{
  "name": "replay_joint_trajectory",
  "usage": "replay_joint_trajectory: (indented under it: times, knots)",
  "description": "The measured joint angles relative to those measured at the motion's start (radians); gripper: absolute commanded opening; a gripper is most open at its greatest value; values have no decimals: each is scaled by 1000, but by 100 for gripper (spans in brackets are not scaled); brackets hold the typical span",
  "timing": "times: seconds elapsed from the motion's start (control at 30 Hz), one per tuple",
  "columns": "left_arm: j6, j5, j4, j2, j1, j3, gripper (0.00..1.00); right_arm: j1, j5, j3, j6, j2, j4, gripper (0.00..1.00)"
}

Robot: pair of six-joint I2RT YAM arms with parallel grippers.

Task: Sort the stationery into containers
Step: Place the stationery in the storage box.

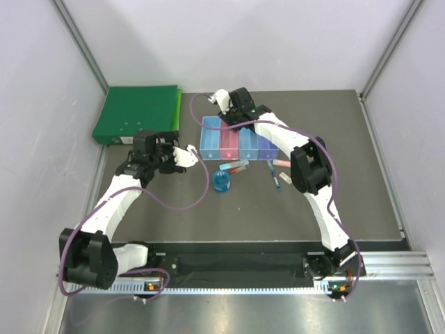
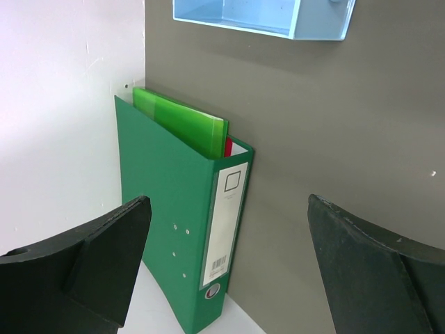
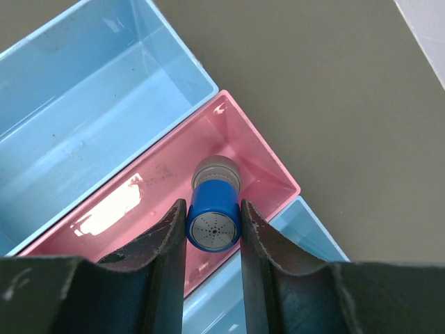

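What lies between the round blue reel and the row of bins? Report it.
A light blue marker and a red one lie between the reel and the bins, shown in the top view.

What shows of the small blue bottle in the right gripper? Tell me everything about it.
The small bottle is a stubby cylinder: glossy blue body, grey rounded cap at the far end, pale dotted base facing the wrist camera. The right gripper clamps its sides between black fingers. It points cap-down over the pink bin; contact with the bin cannot be told.
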Motion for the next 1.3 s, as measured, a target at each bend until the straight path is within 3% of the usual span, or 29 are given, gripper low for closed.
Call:
replay_joint_trajectory:
  times: [0.87, 0.97, 1.03, 1.3]
  knots:
    - [0, -4, 21, 29, 0, 0, 99, 1, 10, -27, 0, 5, 15, 5]
    - [0, -4, 22, 29, 0, 0, 99, 3, 12, -27, 0, 5, 16, 12]
    - [0, -4, 22, 29, 0, 0, 99, 3, 12, -27, 0, 5, 16, 22]
    - [0, -3, 23, 29, 0, 0, 99, 8, 18, -31, 0, 5, 15, 29]
